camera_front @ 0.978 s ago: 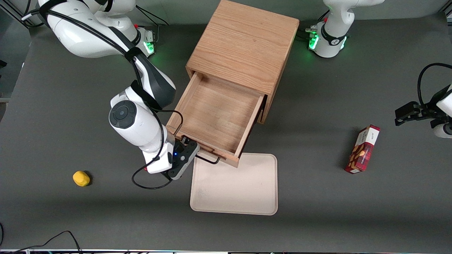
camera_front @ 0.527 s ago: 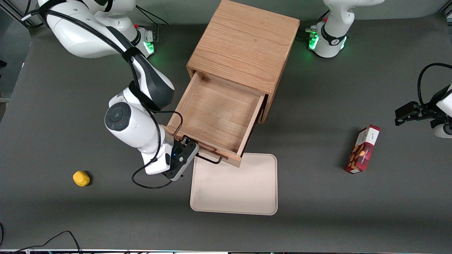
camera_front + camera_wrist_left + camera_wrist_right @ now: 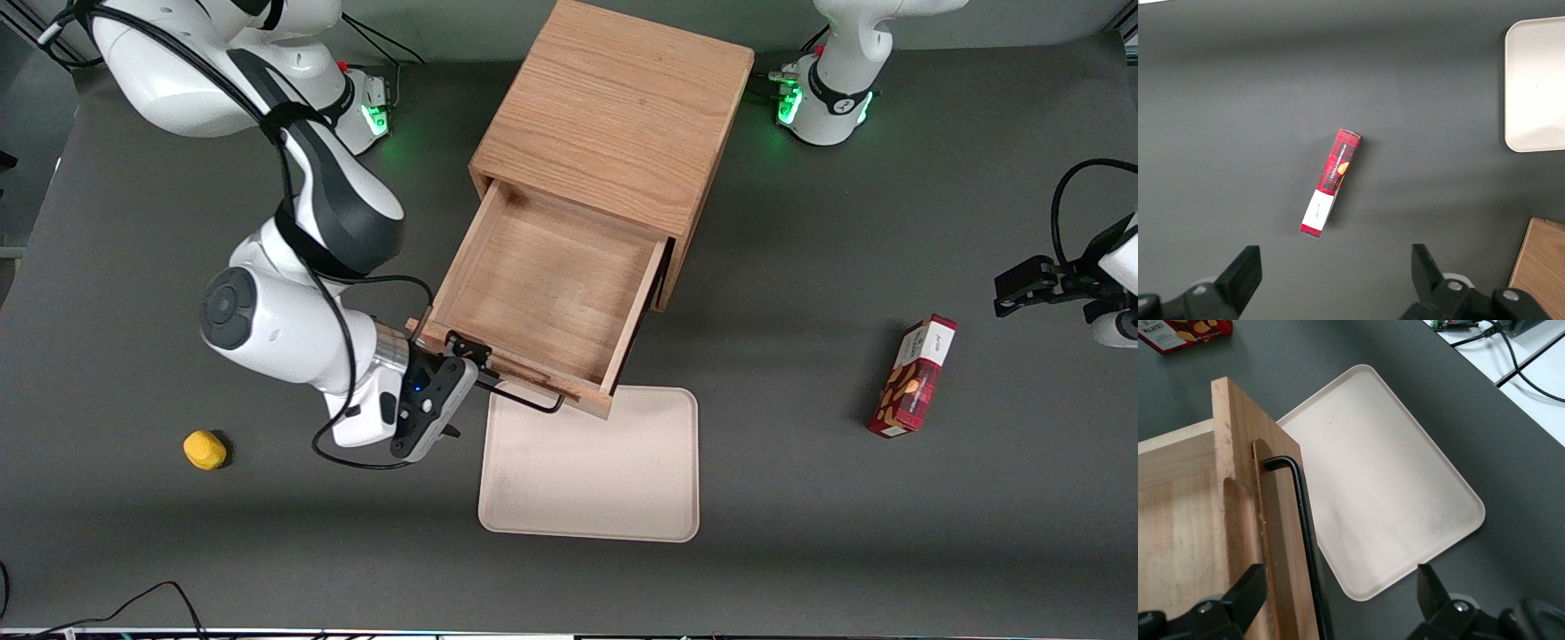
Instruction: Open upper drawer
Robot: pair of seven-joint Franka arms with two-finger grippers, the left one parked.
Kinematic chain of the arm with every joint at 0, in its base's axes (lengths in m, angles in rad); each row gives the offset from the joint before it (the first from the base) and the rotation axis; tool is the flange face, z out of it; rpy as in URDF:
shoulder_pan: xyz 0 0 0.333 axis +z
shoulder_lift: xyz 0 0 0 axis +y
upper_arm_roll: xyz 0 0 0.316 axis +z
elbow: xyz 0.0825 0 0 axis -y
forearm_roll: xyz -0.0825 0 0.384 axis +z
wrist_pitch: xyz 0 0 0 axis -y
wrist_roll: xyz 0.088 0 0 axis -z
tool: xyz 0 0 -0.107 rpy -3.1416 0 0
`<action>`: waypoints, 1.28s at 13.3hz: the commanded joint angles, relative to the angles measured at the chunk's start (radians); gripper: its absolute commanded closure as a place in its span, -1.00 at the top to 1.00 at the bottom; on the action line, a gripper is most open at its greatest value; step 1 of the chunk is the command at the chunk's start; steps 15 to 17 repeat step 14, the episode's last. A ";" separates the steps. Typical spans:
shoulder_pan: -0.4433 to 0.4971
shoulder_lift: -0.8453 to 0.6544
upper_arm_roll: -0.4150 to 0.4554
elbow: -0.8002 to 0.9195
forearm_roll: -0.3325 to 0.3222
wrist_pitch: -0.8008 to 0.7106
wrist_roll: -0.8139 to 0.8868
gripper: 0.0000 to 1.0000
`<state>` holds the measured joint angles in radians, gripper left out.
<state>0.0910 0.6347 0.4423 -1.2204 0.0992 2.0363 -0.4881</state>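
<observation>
The upper drawer (image 3: 542, 284) stands pulled well out of the boxy oak cabinet (image 3: 613, 116), its tray bare inside. Its thin black wire handle (image 3: 529, 400) runs along the drawer front, over the edge of the cream tray. My right gripper (image 3: 473, 384) is at the handle's end toward the working arm's side, fingers spread wide. In the right wrist view the drawer front (image 3: 1245, 487) and the handle (image 3: 1301, 513) pass between the open fingers of the gripper (image 3: 1338, 590), which touch nothing. The lower drawer is hidden under the upper one.
A cream tray (image 3: 591, 471) lies on the dark table just in front of the drawer; it also shows in the right wrist view (image 3: 1385, 487). A yellow lump (image 3: 204, 449) lies toward the working arm's end. A red snack box (image 3: 916, 378) lies toward the parked arm's end.
The arm's elbow and wrist have swung out toward the working arm's end, turning the gripper at the handle's end. The drawer front is still out over the tray.
</observation>
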 commanded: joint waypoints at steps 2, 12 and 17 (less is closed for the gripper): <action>-0.101 -0.160 -0.007 -0.022 0.034 -0.178 -0.006 1.00; -0.200 -0.667 -0.247 -0.390 -0.115 -0.490 0.549 1.00; -0.201 -0.670 -0.249 -0.393 -0.131 -0.492 0.627 1.00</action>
